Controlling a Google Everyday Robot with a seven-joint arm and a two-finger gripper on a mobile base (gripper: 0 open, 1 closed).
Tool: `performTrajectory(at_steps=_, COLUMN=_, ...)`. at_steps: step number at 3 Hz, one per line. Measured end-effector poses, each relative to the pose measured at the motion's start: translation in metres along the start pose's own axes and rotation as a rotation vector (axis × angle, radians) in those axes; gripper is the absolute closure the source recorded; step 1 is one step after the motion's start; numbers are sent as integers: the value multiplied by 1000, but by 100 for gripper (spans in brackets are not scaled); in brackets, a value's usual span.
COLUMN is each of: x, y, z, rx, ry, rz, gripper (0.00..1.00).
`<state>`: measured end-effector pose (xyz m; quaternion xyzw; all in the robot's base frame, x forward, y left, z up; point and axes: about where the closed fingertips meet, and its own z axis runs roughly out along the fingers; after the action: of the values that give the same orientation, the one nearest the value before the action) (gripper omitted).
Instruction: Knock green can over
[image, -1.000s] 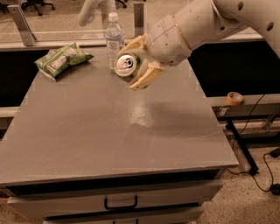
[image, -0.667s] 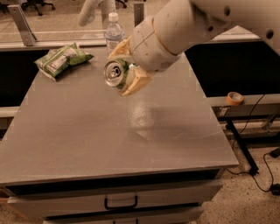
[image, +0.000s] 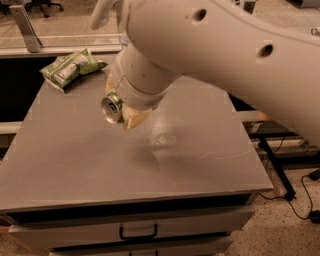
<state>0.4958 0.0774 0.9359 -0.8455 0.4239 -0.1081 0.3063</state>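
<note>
The green can (image: 112, 107) is tipped on its side, its silver top with pull-tab facing the camera. It sits between the cream fingers of my gripper (image: 120, 110), which is opening around it above the left-centre of the grey table (image: 75, 160). One fingertip (image: 134, 117) shows below and right of the can. The big white arm fills the upper right of the view and hides the back of the table.
A crinkly green snack bag (image: 67, 67) lies at the table's back left corner. The clear water bottle is hidden behind the arm. A drawer with a black handle (image: 137, 232) is under the table front. Cables lie on the floor at right.
The gripper has carried the can down and to the left, toward the camera. The arm now covers the water bottle that showed earlier at the back.
</note>
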Motion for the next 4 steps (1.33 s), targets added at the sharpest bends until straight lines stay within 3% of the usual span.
performTrajectory(at_steps=1, x=-3, y=7, z=16, rx=-61, ry=88, rz=-102, gripper=58)
performTrajectory(at_steps=3, x=-10, y=32, z=49, rx=-227, ry=97, rz=-234, gripper=12)
performTrajectory(at_steps=4, x=-11, y=36, z=58, rx=-275, ry=93, rz=-260, gripper=0)
